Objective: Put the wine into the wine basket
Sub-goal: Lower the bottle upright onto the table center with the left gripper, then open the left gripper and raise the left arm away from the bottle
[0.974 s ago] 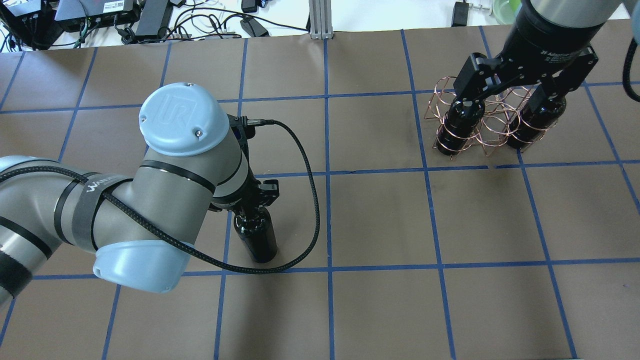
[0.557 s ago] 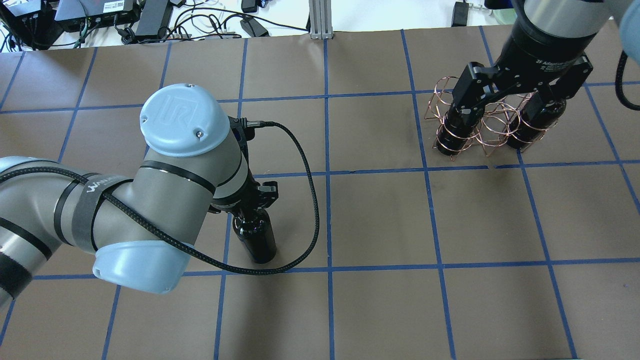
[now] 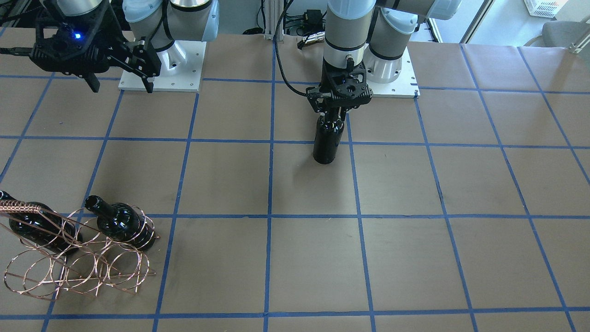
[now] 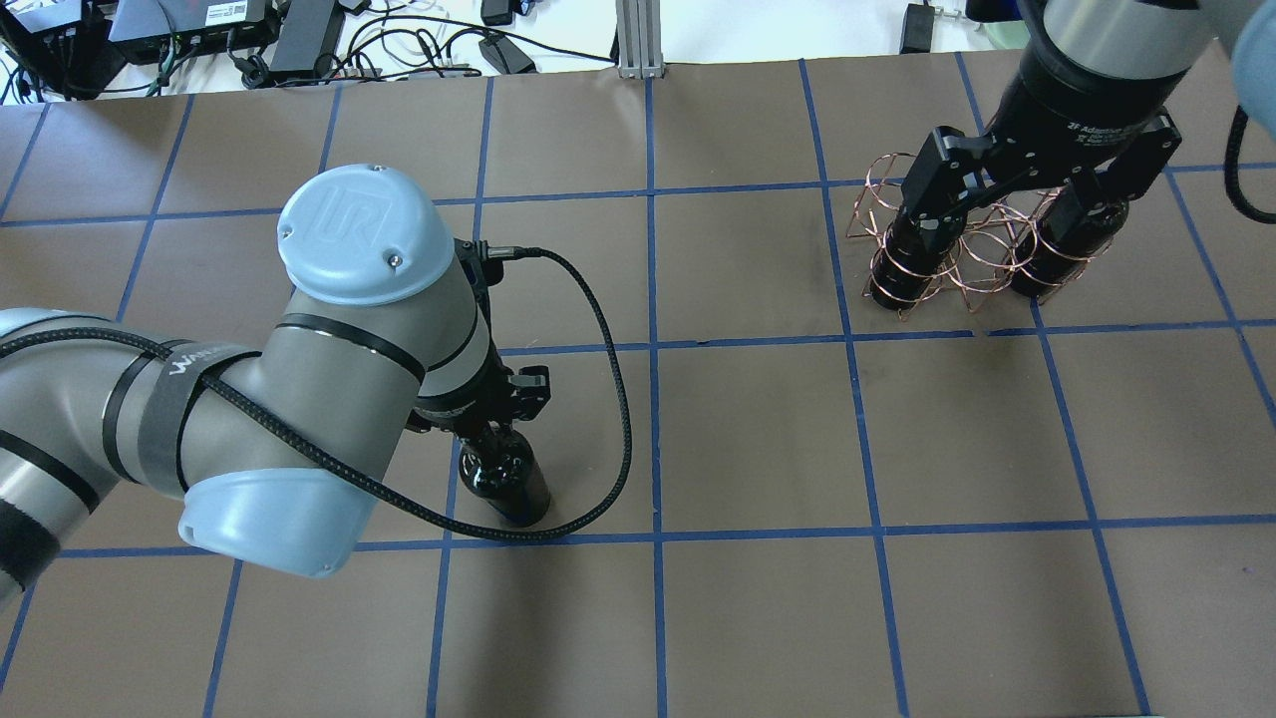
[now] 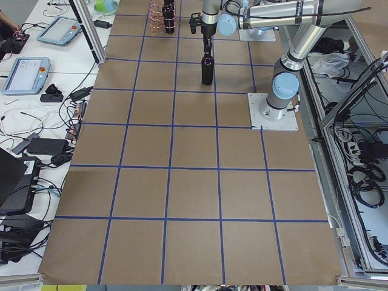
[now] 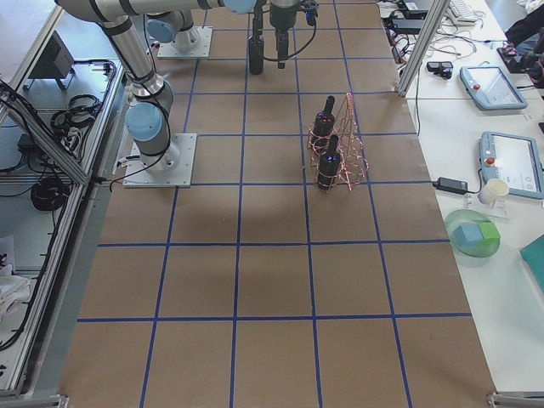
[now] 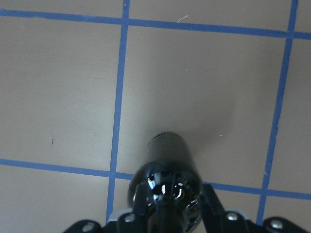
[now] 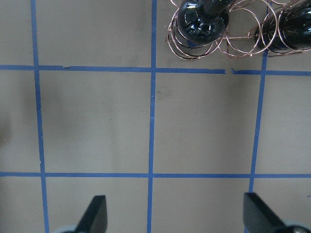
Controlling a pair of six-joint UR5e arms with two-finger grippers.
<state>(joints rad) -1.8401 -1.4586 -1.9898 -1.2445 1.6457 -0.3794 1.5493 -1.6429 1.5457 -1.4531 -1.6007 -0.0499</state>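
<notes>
My left gripper (image 4: 495,424) is shut on the neck of a glossy black wine bottle (image 4: 510,481), which is upright left of the table's middle. I cannot tell whether its base touches the table. It also shows in the front view (image 3: 326,144) and the left wrist view (image 7: 167,167). The copper wire wine basket (image 4: 969,261) stands at the far right and holds two like bottles, one (image 4: 909,257) in each outer loop (image 4: 1059,251), with the middle loop free. My right gripper (image 4: 1007,209) is open and empty, high above the table beside the basket.
Brown table with a blue tape grid. Cables and electronics (image 4: 249,40) lie beyond the far edge, and an aluminium post (image 4: 635,40) stands at the far middle. A black cable (image 4: 613,419) loops from my left wrist beside the bottle.
My left arm has shifted slightly with the bottle, whose top has moved a little toward the near left. My right gripper has drifted slightly toward the near side and stays open.
</notes>
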